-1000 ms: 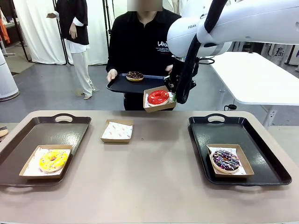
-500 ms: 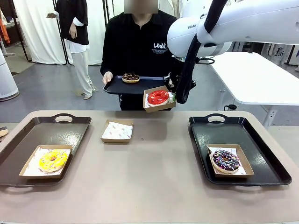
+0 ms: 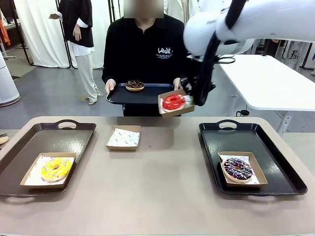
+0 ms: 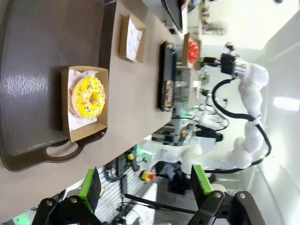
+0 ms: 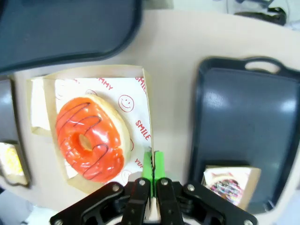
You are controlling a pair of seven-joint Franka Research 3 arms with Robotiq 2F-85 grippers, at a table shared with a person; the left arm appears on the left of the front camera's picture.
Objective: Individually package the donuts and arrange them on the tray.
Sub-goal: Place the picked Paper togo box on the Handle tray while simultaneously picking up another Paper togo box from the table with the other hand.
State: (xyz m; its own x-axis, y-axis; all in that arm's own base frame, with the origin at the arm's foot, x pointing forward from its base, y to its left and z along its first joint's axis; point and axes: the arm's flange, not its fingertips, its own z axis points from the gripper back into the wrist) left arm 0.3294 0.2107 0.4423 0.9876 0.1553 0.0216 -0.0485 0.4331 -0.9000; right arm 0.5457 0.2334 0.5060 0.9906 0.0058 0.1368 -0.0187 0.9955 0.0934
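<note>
Cardboard box (image 3: 168,112) rim pinched tight in our right gripper (image 5: 153,161), we hold the red donut (image 3: 173,102) level at upper centre, likely bound for the right tray (image 3: 231,137), while our left gripper (image 4: 145,173) gapes wide off to the side

Legible print, you found, sat on the white paper liner (image 5: 129,96) of the box (image 5: 93,71) under the red donut (image 5: 89,138). It showed red "SMILE" along one edge, "MMY" from a part-covered word at another, "YU" beside the donut, and a smiley face. The person's black shirt (image 3: 140,54) bore a white chest logo (image 3: 165,50). Its letters were too small for you to read surely.
</note>
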